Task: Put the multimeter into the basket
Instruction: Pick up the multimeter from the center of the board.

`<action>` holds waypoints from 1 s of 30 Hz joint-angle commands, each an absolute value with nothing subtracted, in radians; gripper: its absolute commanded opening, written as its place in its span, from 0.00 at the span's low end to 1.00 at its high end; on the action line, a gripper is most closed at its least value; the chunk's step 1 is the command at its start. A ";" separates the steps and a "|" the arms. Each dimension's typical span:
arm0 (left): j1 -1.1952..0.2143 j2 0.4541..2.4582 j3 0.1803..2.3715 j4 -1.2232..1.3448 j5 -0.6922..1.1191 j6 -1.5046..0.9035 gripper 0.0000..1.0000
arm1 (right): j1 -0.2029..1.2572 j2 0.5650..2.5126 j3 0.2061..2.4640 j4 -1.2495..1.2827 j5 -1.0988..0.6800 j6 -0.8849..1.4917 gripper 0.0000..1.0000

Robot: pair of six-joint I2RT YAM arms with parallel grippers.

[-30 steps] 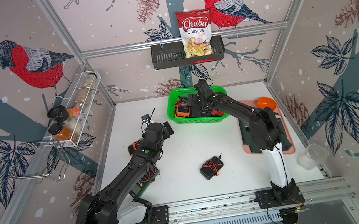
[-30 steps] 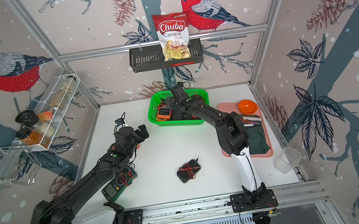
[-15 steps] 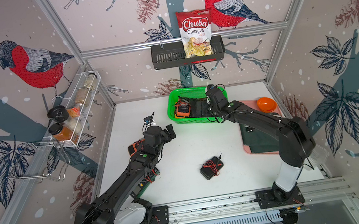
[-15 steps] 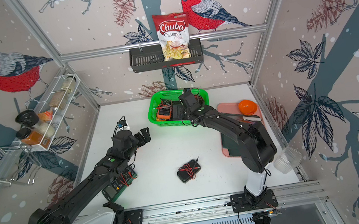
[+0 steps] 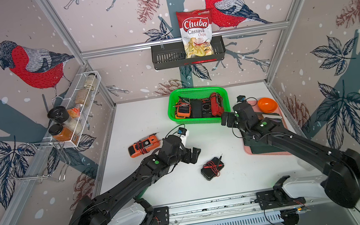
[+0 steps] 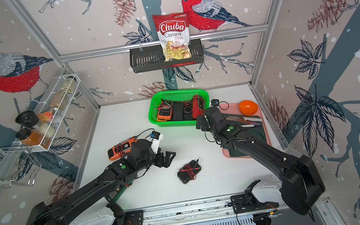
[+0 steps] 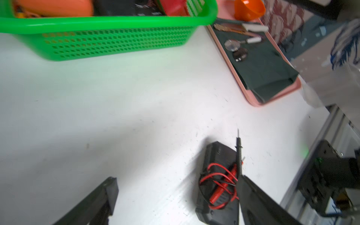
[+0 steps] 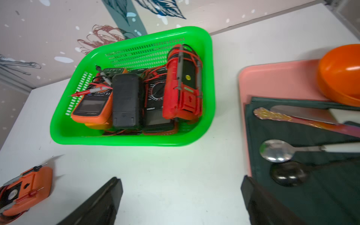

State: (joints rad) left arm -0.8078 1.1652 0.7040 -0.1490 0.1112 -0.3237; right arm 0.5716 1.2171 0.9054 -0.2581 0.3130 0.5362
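The green basket stands at the back of the table with several multimeters inside. On the table lies a black multimeter wrapped in red leads. An orange multimeter lies further left. My left gripper is open, just left of the black multimeter and apart from it. My right gripper is open and empty above the table, by the basket's front right corner.
A pink tray on the right carries an orange bowl, cutlery and a dark cloth. A black wall rack holds a chips bag. On the left wall, a white wire rack holds jars.
My right gripper has drawn back out of the basket toward the front, empty. My left gripper has swung right and nearer the black multimeter, uncovering the orange one.
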 commanded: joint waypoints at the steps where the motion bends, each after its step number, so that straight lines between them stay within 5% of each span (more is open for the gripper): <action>1: -0.879 1.243 0.773 -0.252 0.153 -0.246 0.98 | 0.530 1.137 0.858 -0.246 0.356 0.584 1.00; 30: -1.073 1.736 1.097 -0.524 0.074 -0.109 0.98 | 0.403 1.035 0.742 -0.193 0.266 0.576 1.00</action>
